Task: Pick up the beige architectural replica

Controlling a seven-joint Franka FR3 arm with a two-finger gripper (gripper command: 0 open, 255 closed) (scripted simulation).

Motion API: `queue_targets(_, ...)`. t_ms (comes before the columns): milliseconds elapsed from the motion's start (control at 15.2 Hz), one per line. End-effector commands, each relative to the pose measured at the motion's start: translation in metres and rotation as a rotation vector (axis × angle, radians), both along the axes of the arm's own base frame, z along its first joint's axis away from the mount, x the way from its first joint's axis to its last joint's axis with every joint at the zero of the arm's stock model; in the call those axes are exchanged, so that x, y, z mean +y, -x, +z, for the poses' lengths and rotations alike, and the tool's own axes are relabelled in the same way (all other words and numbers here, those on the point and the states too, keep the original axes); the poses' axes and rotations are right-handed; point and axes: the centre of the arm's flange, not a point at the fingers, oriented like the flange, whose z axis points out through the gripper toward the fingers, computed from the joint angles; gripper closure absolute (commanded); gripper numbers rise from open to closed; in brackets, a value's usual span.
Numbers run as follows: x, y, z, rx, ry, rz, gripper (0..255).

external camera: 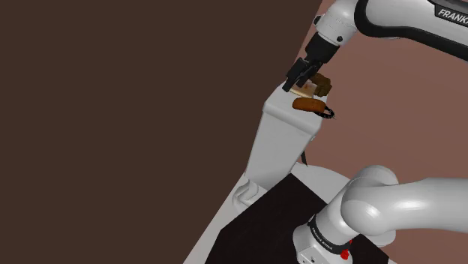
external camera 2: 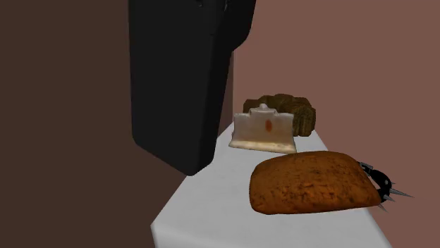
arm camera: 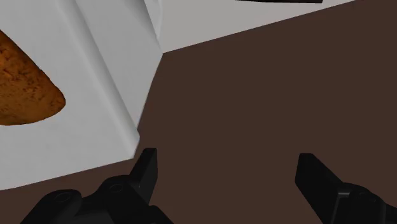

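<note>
Two black fingers (arm camera: 147, 167) of the gripper (arm camera: 232, 173) stand spread wide, with nothing caught between them. Through the gap, the wrist view looks down on a plain dark brown surface (arm camera: 267, 95). From that, the hand hangs out past the edge of the tall white pedestal (external camera: 281, 142) rather than squarely over its top.

The beige architectural replica (external camera 2: 264, 131) is a small pale building front with an orange mark at its middle. It stands upright on the pedestal's top, just beside the gripper and apart from it. In the second exterior view the hand's black bulk looms close on the replica's left.

Behind the replica, on the side away from the gripper, sits a lumpy olive-brown object (external camera 2: 292, 109). I cannot tell whether the two touch.

A brown loaf-shaped piece (external camera 2: 310, 182) lies flat on the same top, off to one side of the gripper. In the wrist view its rounded end shows on the white surface beyond one finger.

A black spiked ring (external camera 2: 384, 187) lies right against the loaf's far side, the farthest of the lot from the gripper.

From the shoulder view, the white arm (external camera: 390, 19) reaches in from above and holds the gripper at the pedestal's corner.
</note>
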Motion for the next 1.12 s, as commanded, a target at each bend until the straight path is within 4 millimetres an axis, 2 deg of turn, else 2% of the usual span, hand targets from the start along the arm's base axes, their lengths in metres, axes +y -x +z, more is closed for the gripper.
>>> queue_targets(0,0.0,0.0,0.0,0.0,0.0,0.0,0)
queue_targets(1056,-0.198,-0.05,-0.02,0.032,0.053,0.025,0)
